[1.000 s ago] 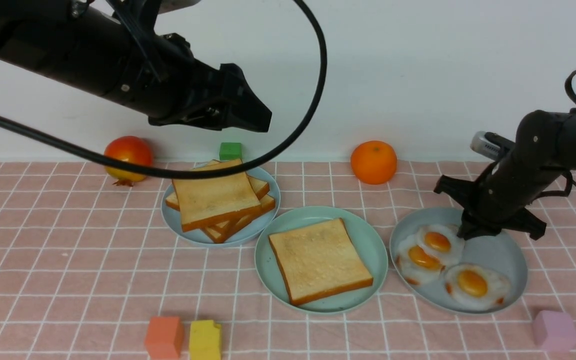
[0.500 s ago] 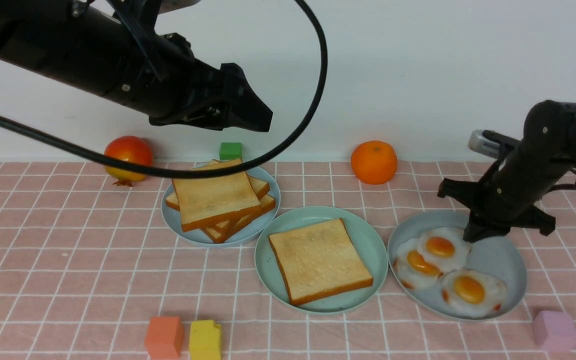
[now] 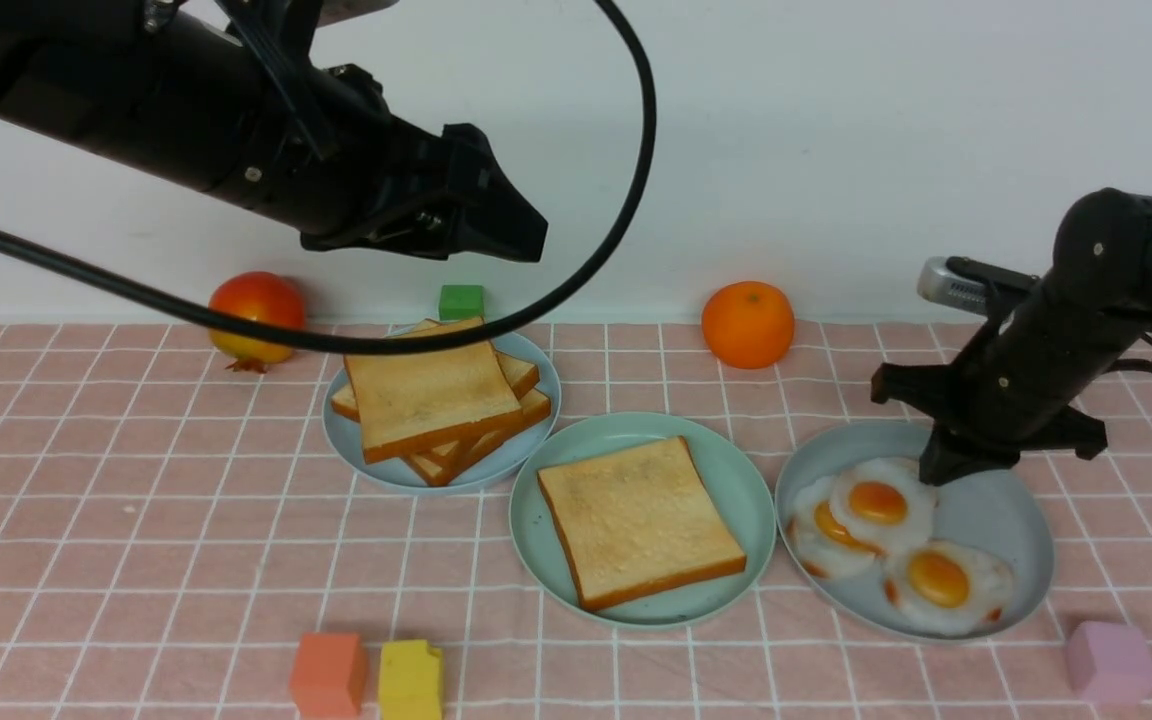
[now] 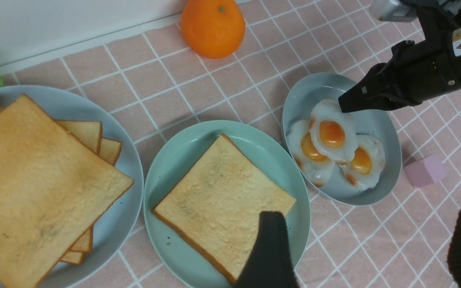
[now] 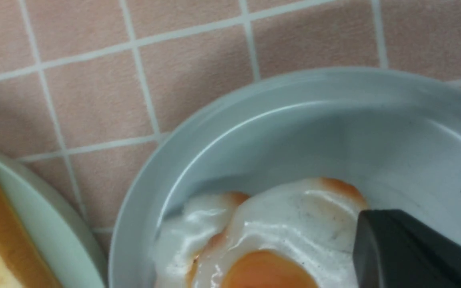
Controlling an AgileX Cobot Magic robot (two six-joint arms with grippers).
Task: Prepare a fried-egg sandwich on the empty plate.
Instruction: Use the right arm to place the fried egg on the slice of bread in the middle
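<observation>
One square golden toast slice (image 3: 639,520) lies on the round mint-green plastic plate (image 3: 736,470), well apart from both pincers. The left pincer (image 3: 526,235) hangs high, spread wide. The right arm bends down. Its right pincer (image 3: 936,470), closed, touches the topmost white toy fried egg (image 3: 881,500) of three on the blue-grey oval plate (image 3: 996,510).

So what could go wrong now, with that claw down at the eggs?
Two risks, as far as I can judge:
1. The right gripper seems to pinch only the thin rim of the top fried egg, so the egg could slip out when lifted.
2. That egg overlaps the egg beneath it, which might get dragged along, or the pull could shift the oval plate.
</observation>
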